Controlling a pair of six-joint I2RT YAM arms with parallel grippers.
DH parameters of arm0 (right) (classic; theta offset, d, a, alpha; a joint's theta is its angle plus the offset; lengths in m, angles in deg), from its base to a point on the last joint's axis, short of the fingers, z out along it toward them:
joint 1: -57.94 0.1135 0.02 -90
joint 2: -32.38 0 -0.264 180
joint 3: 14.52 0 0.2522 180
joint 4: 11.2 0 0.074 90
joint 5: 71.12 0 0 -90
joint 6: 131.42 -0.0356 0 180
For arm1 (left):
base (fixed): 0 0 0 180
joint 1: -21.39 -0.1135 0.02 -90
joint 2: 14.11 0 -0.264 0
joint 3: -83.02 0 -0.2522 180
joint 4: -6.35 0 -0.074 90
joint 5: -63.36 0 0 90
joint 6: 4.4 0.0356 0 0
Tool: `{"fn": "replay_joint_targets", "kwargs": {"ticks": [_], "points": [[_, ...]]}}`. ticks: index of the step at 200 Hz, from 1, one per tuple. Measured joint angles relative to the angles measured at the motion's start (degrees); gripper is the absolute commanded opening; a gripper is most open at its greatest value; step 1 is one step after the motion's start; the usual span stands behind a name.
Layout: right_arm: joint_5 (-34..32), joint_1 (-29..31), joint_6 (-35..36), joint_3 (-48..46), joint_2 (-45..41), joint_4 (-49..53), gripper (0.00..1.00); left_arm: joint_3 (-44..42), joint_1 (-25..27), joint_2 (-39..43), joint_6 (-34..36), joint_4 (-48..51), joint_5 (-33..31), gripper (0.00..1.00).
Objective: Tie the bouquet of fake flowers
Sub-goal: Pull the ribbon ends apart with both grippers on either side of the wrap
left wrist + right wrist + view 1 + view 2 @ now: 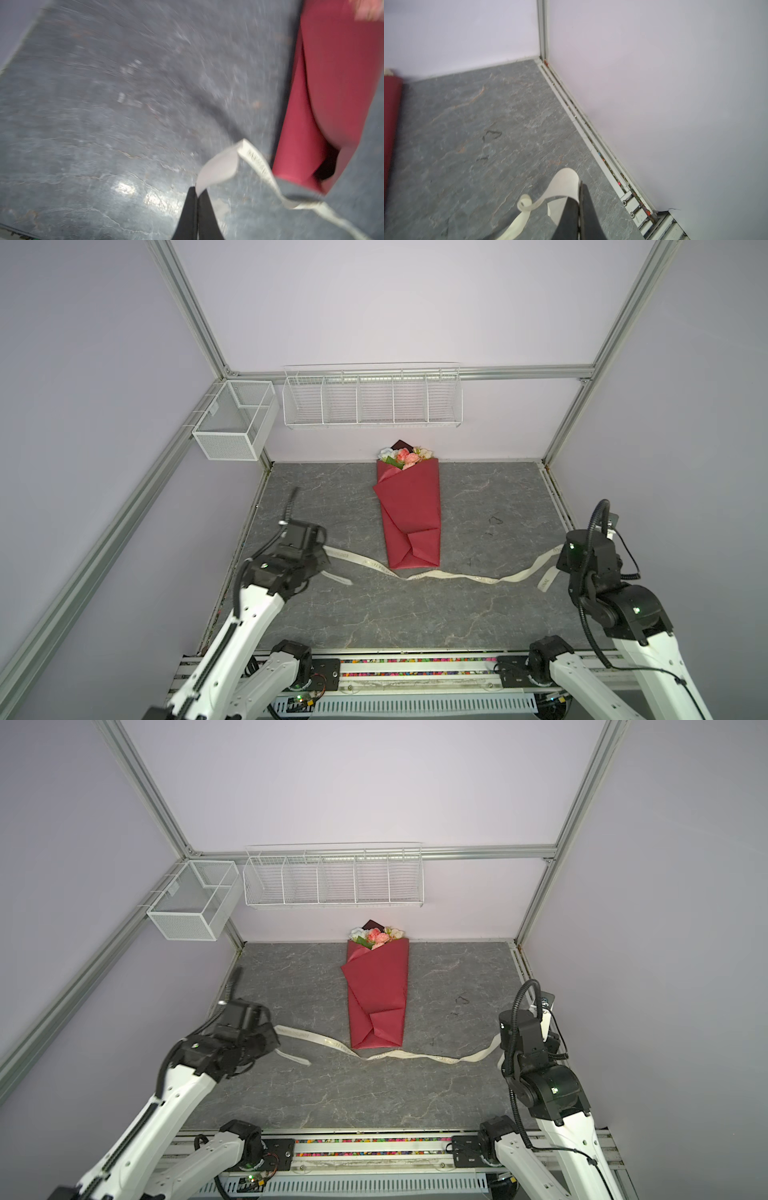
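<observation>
The bouquet of fake flowers [409,510] [376,994] lies in dark-red paper at the middle back of the grey table, blooms toward the back wall. A cream printed ribbon [453,576] [415,1056] stretches across the table just in front of the bouquet's wrapped foot. My left gripper [197,190] is shut on the ribbon's left part [220,168], with the red paper [332,83] beside it. My right gripper [580,185] is shut on the ribbon's right part [564,182], near the right rail. Both ribbon ends hang loose past the grips.
A white wire basket rack [372,400] hangs on the back wall, and a white mesh box [235,418] sits at the back left corner. A metal rail [591,133] borders the table on the right. Aluminium posts frame the cell.
</observation>
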Motion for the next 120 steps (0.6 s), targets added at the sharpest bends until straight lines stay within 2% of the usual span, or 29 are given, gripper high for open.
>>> {"fn": "replay_joint_targets", "kwargs": {"ticks": [21, 33, 42, 70, 120], "points": [[-1.7, -1.2, 1.6, 1.2, -0.9, -2.5, 0.06, 6.6, -18.6, 1.6, 3.4, 1.4, 6.1, 0.00], [-2.1, -1.7, 2.3, 1.6, -0.4, -3.4, 0.06, 10.2, -25.3, -1.4, 4.8, 1.3, 10.0, 0.00], [-2.5, -2.2, 3.0, 1.8, 0.7, -4.0, 0.07, 12.0, -28.5, -5.0, 5.4, 1.0, 12.1, 0.00], [-2.5, -5.5, 4.0, 1.7, 5.1, -5.4, 0.07, 12.8, -32.3, -14.4, 6.0, -0.8, 14.8, 0.00], [5.1, -11.1, 2.0, -6.0, 12.4, -7.3, 0.07, 5.5, -32.9, -16.2, 4.0, -8.5, 15.8, 0.00]]}}
